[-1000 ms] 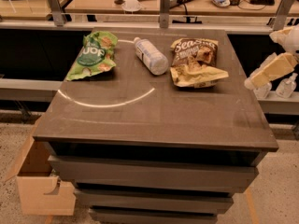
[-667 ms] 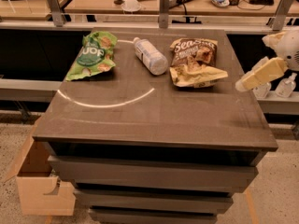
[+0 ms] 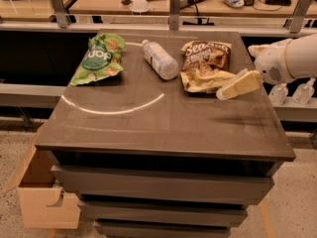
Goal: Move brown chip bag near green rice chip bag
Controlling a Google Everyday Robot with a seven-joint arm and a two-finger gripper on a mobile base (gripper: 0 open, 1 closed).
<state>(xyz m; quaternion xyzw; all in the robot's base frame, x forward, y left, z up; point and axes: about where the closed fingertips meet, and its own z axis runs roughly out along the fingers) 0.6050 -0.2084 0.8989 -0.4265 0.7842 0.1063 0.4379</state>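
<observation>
Hovering over the right side of the counter (image 3: 148, 128), the claw (image 3: 237, 85) points left; it is wide open. Just beside its tip lies the brown chip bag (image 3: 205, 63), a clear bottle (image 3: 159, 59) lies further left, and the green rice chip bag (image 3: 97, 58) sits well apart beyond that

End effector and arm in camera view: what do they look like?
The end effector, over the table's right edge beside the brown chip bag, is a pale cream, blocky wedge. The arm is white, rounded, with a dotted circular patch. No cables visible.
</observation>
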